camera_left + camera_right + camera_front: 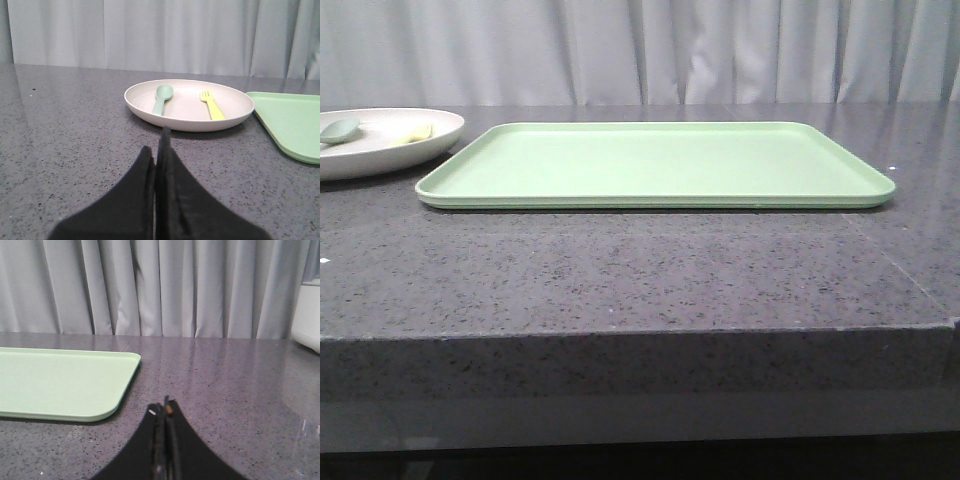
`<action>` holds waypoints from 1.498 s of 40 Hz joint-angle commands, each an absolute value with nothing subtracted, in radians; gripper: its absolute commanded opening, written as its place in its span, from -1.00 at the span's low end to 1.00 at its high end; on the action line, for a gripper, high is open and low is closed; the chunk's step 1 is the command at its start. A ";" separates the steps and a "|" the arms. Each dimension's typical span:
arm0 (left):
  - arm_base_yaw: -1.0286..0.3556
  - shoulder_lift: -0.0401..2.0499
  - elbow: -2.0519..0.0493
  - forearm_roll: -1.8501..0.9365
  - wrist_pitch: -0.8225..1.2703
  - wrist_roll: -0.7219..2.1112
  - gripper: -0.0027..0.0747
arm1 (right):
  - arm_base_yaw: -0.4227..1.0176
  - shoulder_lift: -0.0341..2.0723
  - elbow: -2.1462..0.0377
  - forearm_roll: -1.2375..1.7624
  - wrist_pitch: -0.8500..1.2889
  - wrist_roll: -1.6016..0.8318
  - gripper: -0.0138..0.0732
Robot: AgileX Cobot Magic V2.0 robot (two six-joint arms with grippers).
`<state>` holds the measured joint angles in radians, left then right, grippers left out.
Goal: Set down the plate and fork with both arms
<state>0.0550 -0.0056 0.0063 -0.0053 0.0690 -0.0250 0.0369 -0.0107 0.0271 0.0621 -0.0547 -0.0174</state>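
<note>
- Lying ahead of the left gripper (159, 150), apart from it: the plate (190, 122), cream, shallow, flat on the grey stone table (70, 130).
- Pressed together, the left gripper's black fingers (145, 170), nothing between them, tips just short of the plate's near rim.
- Resting inside the plate, beyond the fingertips and a little toward the tray side: the fork (212, 105), pale yellow, tines pointing away from the gripper.
- Resting beside the fork in the same plate, roughly straight ahead of the left fingertips: a grey-green spoon (161, 97), bowl end away from the gripper, not touching the fork.
- Sitting next to the plate on its fork side, near it but not touching: a light green tray (292, 122), only one end visible from the left wrist.
- Closed as well, the right gripper (165, 412), holding nothing, low over bare table.
- Lying off to one side of the right gripper and slightly ahead: the tray's other end, rounded corner nearest.
- Seen from the front: plate at the table's left edge, partly cut off, tray across the middle; neither gripper visible there.
- Hanging behind the table: a pale curtain (160, 285).
</note>
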 commanded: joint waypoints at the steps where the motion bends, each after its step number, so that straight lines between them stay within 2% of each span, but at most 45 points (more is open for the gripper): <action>1: 0.055 -0.027 0.009 -0.012 -0.015 -0.028 -0.98 | 0.033 -0.029 0.024 0.058 -0.143 -0.020 -0.82; 25: 0.055 -0.027 0.009 -0.012 -0.019 -0.028 -0.98 | 0.033 -0.029 0.024 0.058 -0.143 -0.020 -0.82; 41: 0.055 -0.027 -0.043 -0.012 -0.113 -0.028 -0.98 | 0.033 -0.029 -0.016 0.057 -0.156 -0.023 -0.82; 45: 0.055 -0.022 -0.138 -0.012 -0.042 -0.028 -0.98 | 0.033 -0.029 -0.096 0.057 -0.065 -0.023 -0.82; 51: 0.055 0.028 -0.358 -0.012 0.190 -0.028 -0.98 | 0.033 0.001 -0.294 0.057 0.192 -0.023 -0.82; 60: 0.055 0.222 -0.668 -0.012 0.512 -0.028 -0.98 | 0.033 0.198 -0.548 0.057 0.442 -0.023 -0.82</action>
